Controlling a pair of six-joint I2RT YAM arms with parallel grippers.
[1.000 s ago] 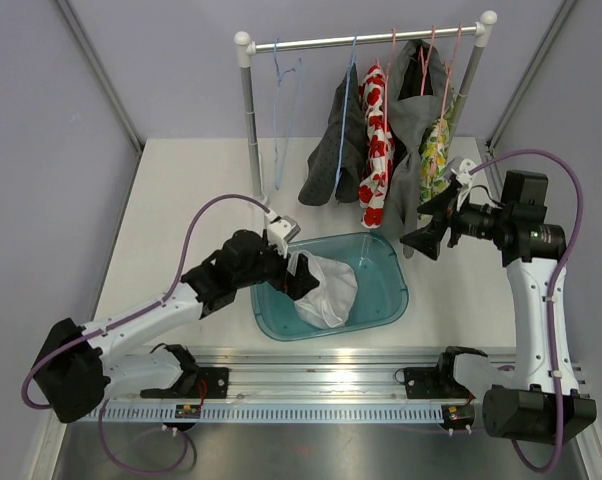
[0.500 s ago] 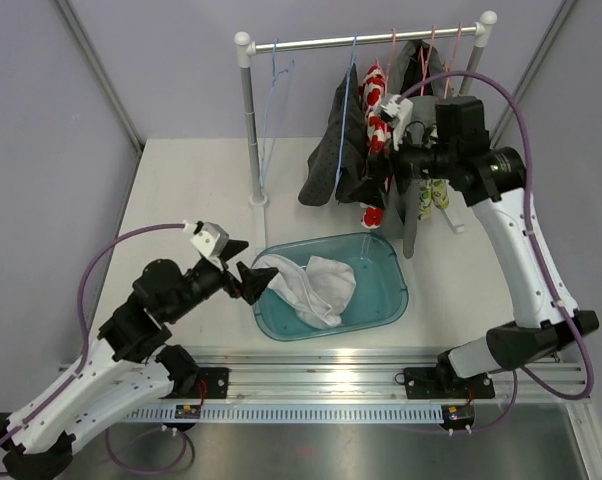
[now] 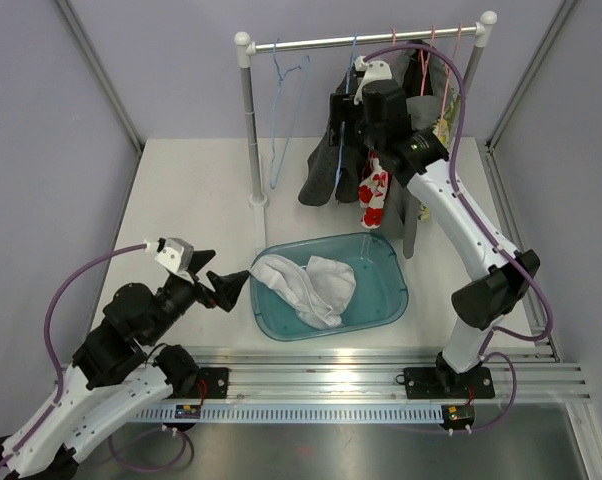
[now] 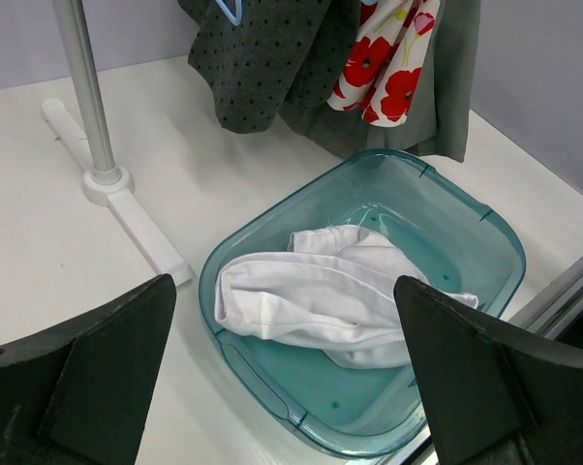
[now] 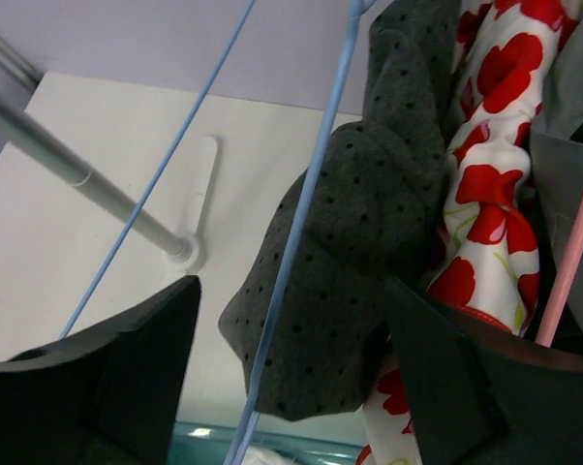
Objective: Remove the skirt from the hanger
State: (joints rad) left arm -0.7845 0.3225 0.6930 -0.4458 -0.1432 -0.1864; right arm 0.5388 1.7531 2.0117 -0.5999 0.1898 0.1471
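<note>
White table (image 3: 181, 190), lilac walls (image 3: 161, 70), rack (image 3: 361, 41) at back, cloth (image 3: 306, 285) in teal tub (image 4: 446, 208), left claw (image 4: 287, 383) wide, right claw (image 5: 287, 373) wide beside skirt (image 5: 369, 242)

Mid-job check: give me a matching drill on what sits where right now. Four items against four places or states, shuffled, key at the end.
Things
1. white cloth
2. grey dotted garment
3. poppy-print garment
4. bare blue hanger

Places or states
A. hangs on the rail with nothing on it
B. lies crumpled in the teal tub
C. hangs on a blue hanger
D. red and white, hanging beside a plain grey garment

Pairs: 1-B, 2-C, 3-D, 4-A
</note>
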